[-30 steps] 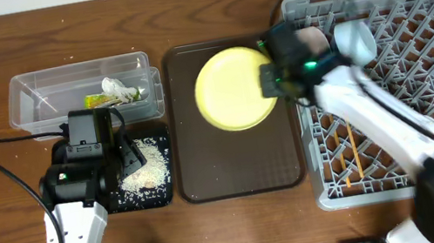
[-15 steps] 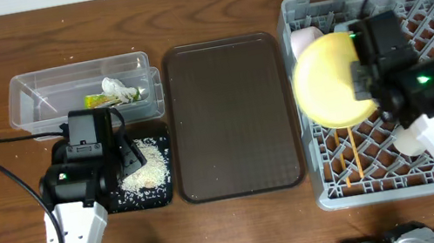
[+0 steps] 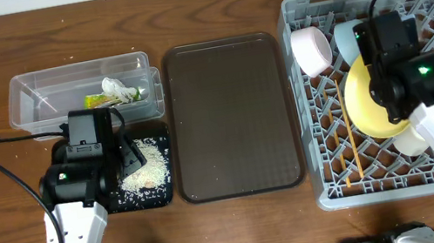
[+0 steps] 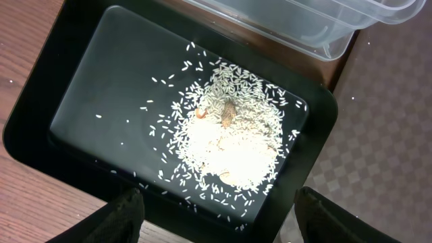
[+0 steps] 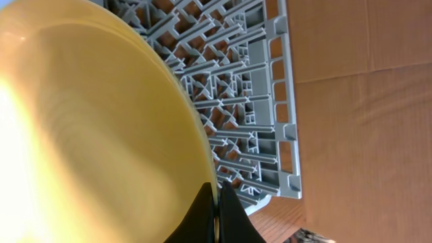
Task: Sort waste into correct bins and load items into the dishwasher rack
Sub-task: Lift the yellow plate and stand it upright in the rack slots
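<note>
Plate held on edge over the rack, thin grip, slip risk.
My right hand (image 5: 216, 210) pinches the rim of the yellow plate (image 3: 365, 106), which is tilted over the grey rack (image 3: 432, 6) beside the blue bowl (image 3: 348, 32). I judge it could slip, or land on the chopsticks (image 3: 350, 143) rather than seat between pegs. Left hand (image 4: 223, 223) is spread and empty over the rice (image 4: 229, 142) in the black tray (image 4: 88, 88). Brown wood surface (image 3: 205, 0); of the room only a pale strip shows.

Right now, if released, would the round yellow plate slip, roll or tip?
Probably stiff: the round yellow plate holds shape pinched only at its rim by the right gripper. Glossy, so likely slippery. Tilted over the grey plastic rack, it may tip flat if released.
</note>
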`<state>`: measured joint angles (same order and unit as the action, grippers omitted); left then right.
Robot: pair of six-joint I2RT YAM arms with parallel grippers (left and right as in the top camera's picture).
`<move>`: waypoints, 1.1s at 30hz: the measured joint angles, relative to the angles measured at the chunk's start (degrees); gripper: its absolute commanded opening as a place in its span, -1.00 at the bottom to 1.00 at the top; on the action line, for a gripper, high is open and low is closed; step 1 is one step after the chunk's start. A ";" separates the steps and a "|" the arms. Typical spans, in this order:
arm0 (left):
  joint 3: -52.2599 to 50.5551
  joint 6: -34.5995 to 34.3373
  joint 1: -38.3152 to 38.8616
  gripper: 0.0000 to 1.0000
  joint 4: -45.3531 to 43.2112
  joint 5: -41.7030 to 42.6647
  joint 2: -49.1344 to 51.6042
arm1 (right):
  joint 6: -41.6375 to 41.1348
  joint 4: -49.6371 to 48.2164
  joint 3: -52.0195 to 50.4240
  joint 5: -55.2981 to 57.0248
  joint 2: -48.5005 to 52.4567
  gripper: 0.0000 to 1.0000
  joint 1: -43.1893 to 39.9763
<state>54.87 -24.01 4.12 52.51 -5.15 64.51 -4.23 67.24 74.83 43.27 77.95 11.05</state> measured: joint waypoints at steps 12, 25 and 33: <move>0.00 -0.02 0.00 0.48 0.04 0.00 0.00 | -7.08 -3.43 -0.13 -10.14 4.96 -0.18 2.56; 0.00 1.11 0.00 0.64 -0.24 1.27 0.00 | -8.09 -7.21 -0.28 -34.64 -2.16 0.87 -5.22; 1.70 7.26 0.00 0.73 2.93 6.93 1.29 | 1.68 -3.32 -0.31 -52.59 -5.49 0.98 -11.85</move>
<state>56.58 -16.75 4.12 55.44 1.78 65.80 -2.55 63.92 74.52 -9.32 72.47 -0.80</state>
